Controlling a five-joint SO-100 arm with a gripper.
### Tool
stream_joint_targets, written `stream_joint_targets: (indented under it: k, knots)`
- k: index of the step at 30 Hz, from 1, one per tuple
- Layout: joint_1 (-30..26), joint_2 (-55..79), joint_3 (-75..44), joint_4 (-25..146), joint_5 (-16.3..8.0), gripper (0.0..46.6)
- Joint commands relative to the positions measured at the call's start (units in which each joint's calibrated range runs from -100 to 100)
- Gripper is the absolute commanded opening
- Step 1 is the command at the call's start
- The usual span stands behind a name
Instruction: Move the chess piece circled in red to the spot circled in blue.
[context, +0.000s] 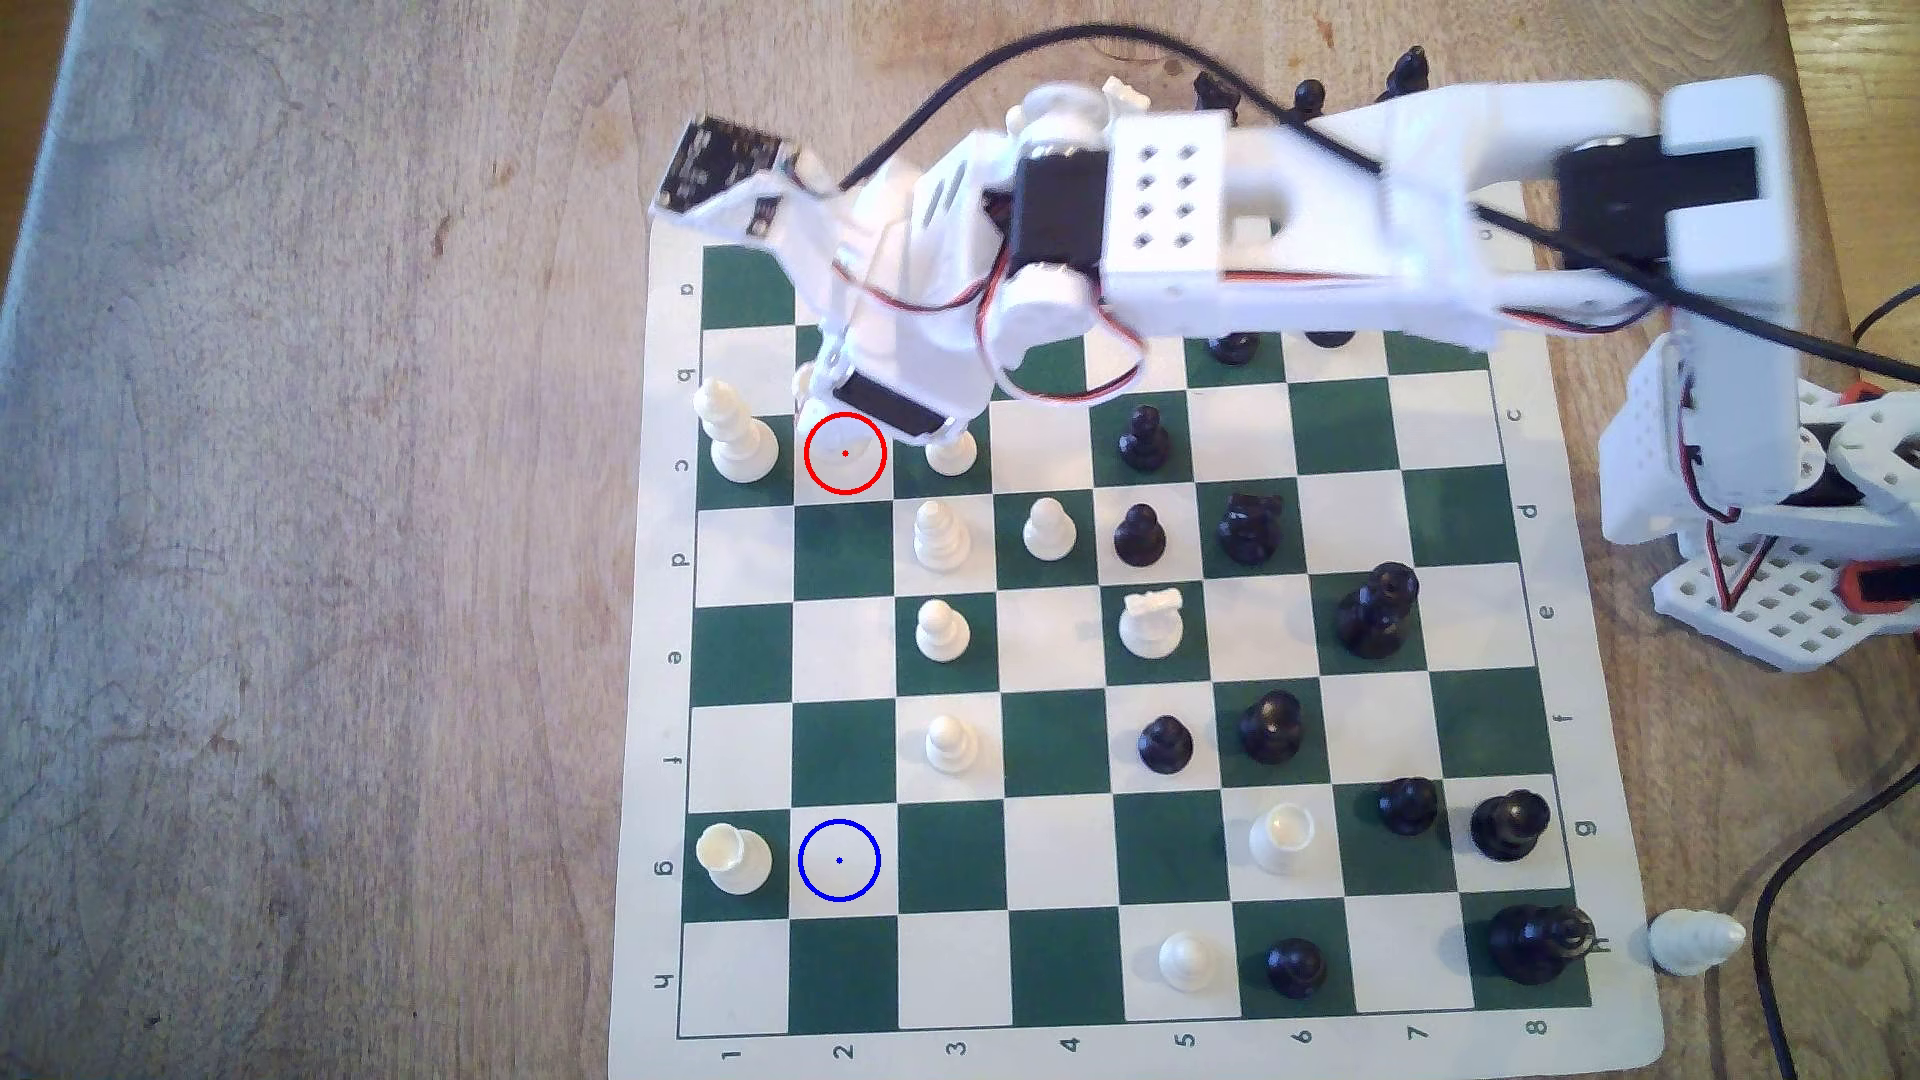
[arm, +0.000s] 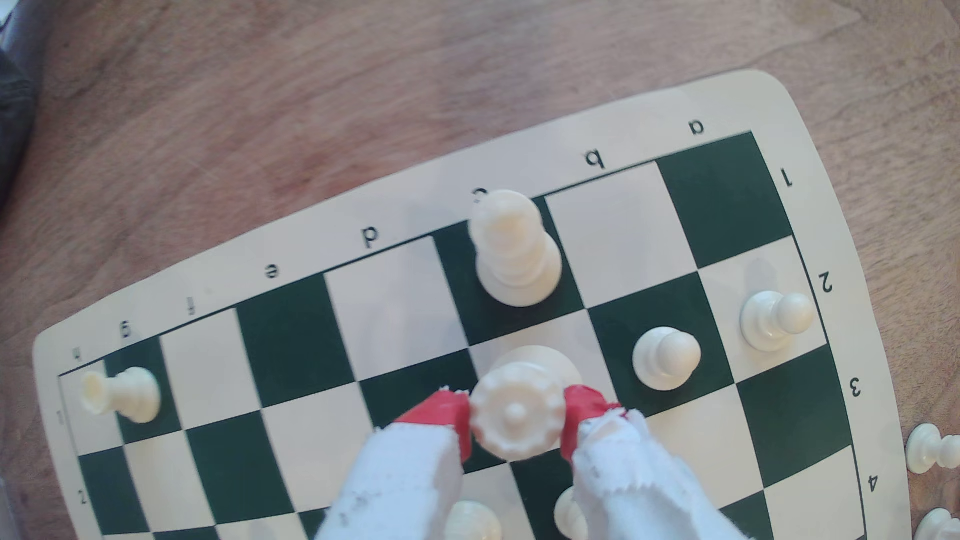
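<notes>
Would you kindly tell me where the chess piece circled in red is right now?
In the wrist view, the chess piece circled in red is held between the red-tipped fingers, beside a taller white piece and a white pawn.
</notes>
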Motion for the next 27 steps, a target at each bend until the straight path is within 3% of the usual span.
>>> stream_joint_targets:
  k: [1,12,18,27]
  knots:
    - [-2.7,-15.4,-2.2,1.7,0.2,0.3]
    - [-12.8,-20.9,0.6,3.5,-0.4,0.3]
    - [-18.6,-13.8,0.5,-4.7,-0.1,0.3]
    - [-22.9,-2.9,-4.7,-5.1,-0.1,0.3]
